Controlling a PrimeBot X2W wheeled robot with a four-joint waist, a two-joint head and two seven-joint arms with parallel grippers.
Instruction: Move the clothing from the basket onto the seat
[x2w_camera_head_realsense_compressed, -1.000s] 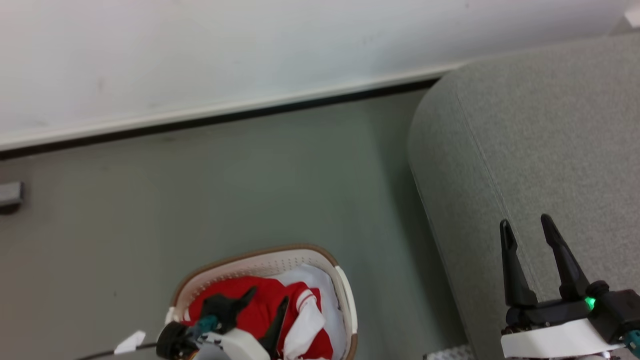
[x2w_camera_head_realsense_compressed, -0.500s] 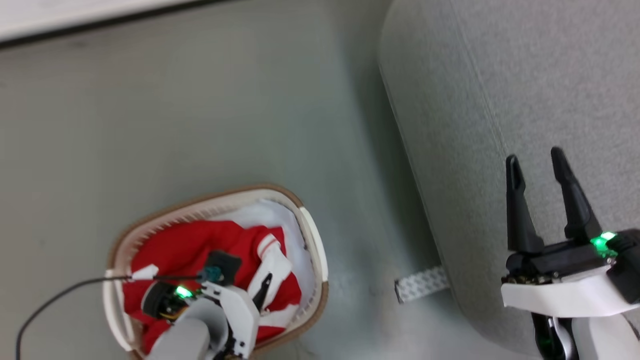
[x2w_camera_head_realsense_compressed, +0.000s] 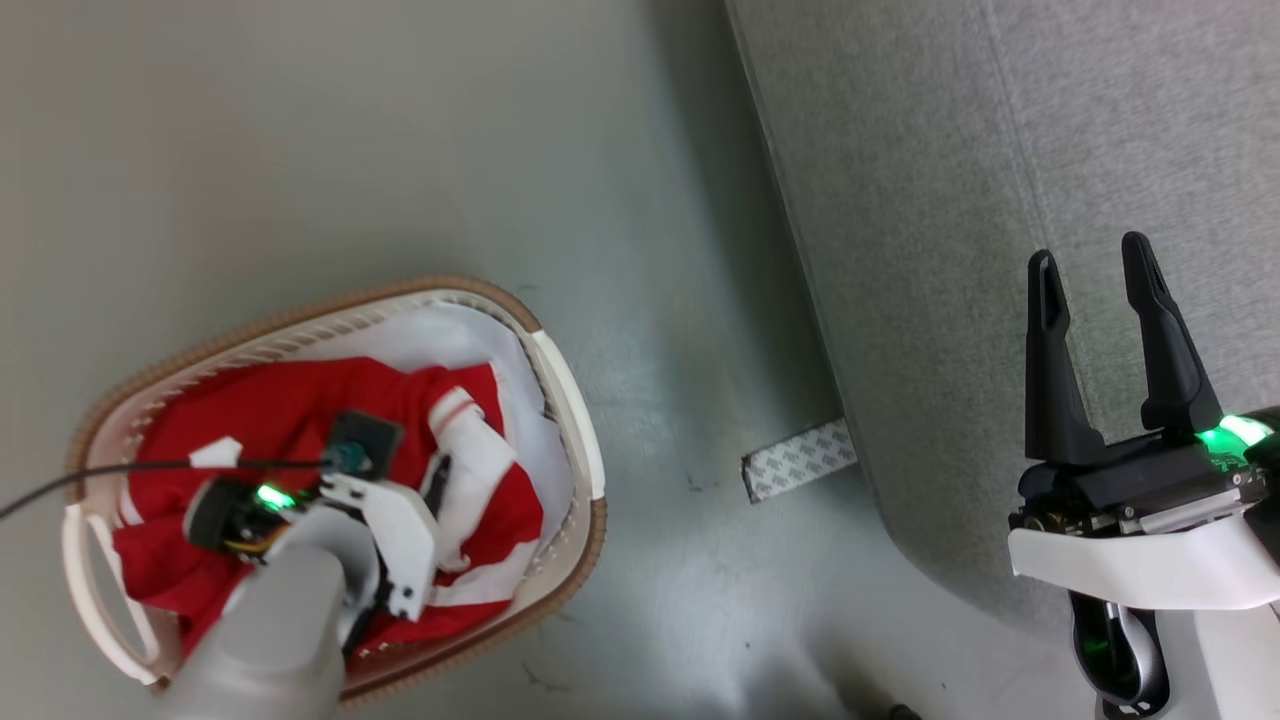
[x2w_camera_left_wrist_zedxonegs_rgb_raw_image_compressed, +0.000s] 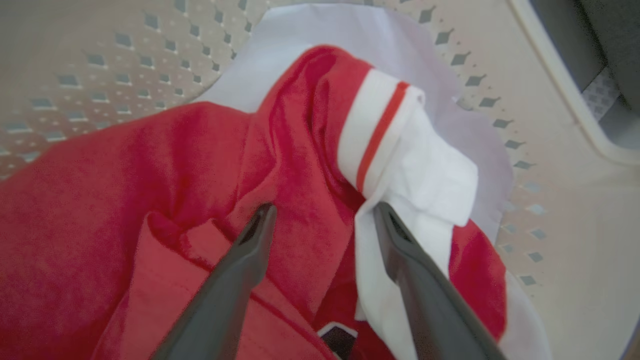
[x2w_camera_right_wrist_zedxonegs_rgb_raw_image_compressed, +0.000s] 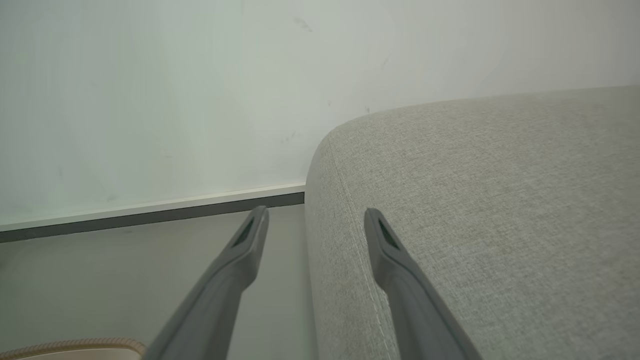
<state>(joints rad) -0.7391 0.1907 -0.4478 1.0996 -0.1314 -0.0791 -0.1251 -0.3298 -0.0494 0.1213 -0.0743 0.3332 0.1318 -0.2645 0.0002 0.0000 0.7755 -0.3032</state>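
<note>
Hard to make out from the head: the left end effector (x2w_camera_left_wrist_zedxonegs_rgb_raw_image_compressed: 322, 210), largely covered by its own white wrist and grey forearm (x2w_camera_head_realsense_compressed: 270, 640). From the left wrist, two dark tapered fingers spread apart, tips at the crumpled red clothing (x2w_camera_left_wrist_zedxonegs_rgb_raw_image_compressed: 150, 165), one beside a white cuff (x2w_camera_left_wrist_zedxonegs_rgb_raw_image_compressed: 380, 125) with a red stripe. Contact with the fabric impossible to confirm. Clothing heaped soft and creased inside the basket (x2w_camera_head_realsense_compressed: 300, 305). Basket rounded, cream plastic, diamond-perforated walls, tan rim. Stands on the smooth grey floor (x2w_camera_head_realsense_compressed: 400, 150), well apart from the seat (x2w_camera_head_realsense_compressed: 1000, 150). Seat woven light grey, rounded edge, stitched seam, cut off at the frame. Right end effector (x2w_camera_head_realsense_compressed: 1090, 255) above the seat, fingers parted, empty.
</note>
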